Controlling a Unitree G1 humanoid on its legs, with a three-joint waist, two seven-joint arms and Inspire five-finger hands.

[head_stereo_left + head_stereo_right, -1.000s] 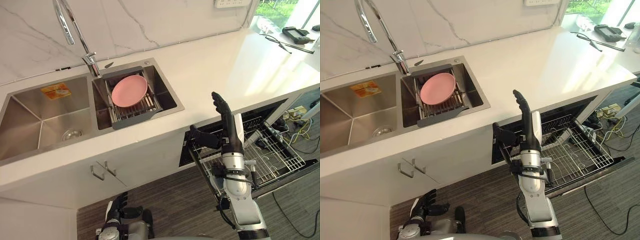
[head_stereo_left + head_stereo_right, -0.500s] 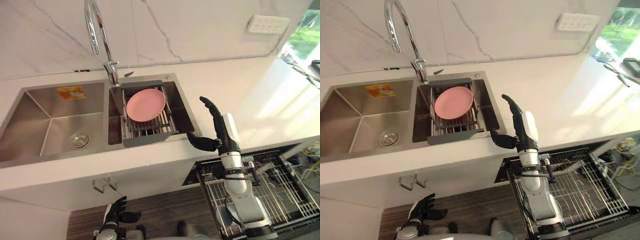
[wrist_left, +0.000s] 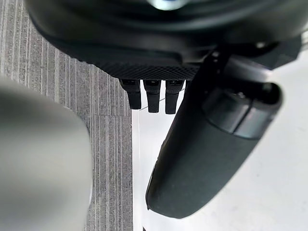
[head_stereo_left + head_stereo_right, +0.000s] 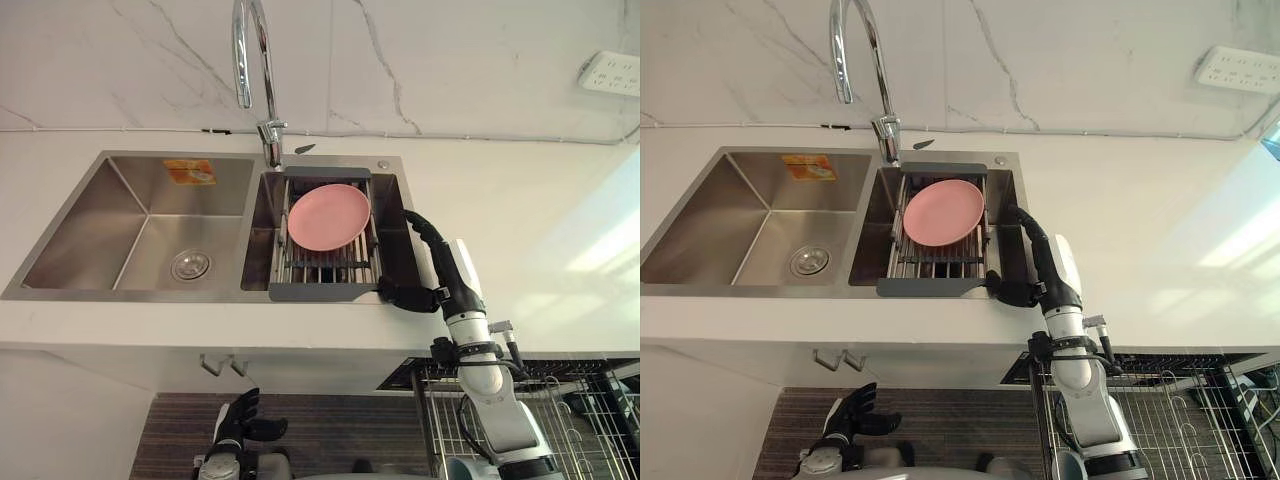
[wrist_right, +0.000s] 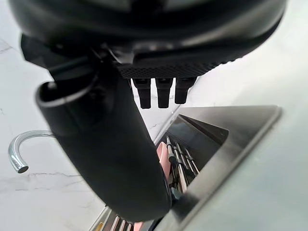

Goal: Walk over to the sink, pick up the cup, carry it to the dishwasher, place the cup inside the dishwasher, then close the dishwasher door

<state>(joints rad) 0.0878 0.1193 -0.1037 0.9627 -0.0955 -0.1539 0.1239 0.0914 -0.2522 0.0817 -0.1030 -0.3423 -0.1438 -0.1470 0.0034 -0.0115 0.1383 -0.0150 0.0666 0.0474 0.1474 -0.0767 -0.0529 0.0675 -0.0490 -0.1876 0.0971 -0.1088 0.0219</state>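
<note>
Squared up to the sink [image 4: 150,160] now: right robot hand [image 4: 435,250] open over its rim, best kept clear of the plate [image 4: 328,217]; left robot hand [image 4: 240,420] open, low.

You've got 1 sink [image 4: 60,292] w/ 2 basins: left basin [image 4: 140,225], right basin [image 4: 256,235]. 1 faucet [image 4: 256,60], 1 drain [image 4: 190,265], 1 orange sticker [image 4: 188,171]. 1 pink plate [image 4: 328,216] on 1 drainer rack [image 4: 325,291]. 1 wall socket [image 4: 608,73]. 1 counter [image 4: 520,220], 2 cabinet handles [image 4: 210,365] under it. 1 dishwasher rack [image 4: 565,420]. 2 robot hands: left hand [image 4: 237,420], right hand [image 4: 437,262].
</note>
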